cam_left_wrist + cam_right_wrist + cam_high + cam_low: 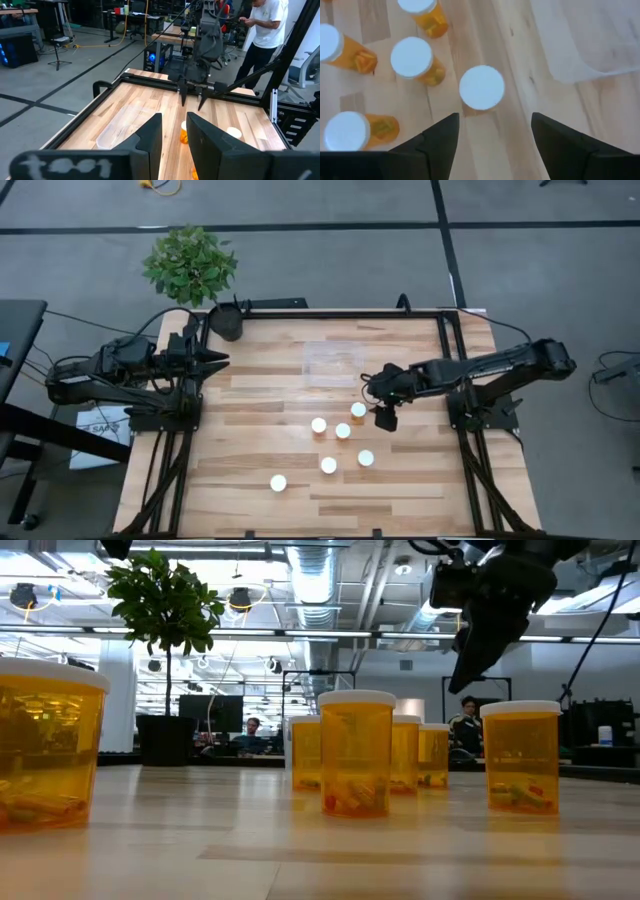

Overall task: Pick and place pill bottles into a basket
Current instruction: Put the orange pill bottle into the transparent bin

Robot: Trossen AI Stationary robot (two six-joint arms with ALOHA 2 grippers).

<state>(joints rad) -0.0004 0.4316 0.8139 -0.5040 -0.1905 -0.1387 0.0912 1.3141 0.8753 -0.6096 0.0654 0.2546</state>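
Note:
Several orange pill bottles with white caps stand upright on their bases on the wooden table (250,510). The nearest to my right gripper is one bottle (358,409) (481,87). The clear basket (332,363) (590,45) lies flat on the wood just beyond it. My right gripper (370,385) (495,127) hangs open above the table, slanting down, its fingers apart over that bottle's cap and clear of it. My left gripper (222,362) is slightly open at the table's left edge, held high and holding nothing.
A dark plant pot (228,320) sits at the table's far left corner, with a leafy plant (190,265) behind it. The other bottles (318,424) (343,430) (366,457) cluster near mid-table, and one (278,482) stands apart toward the near edge. A person (265,30) stands beyond the right side.

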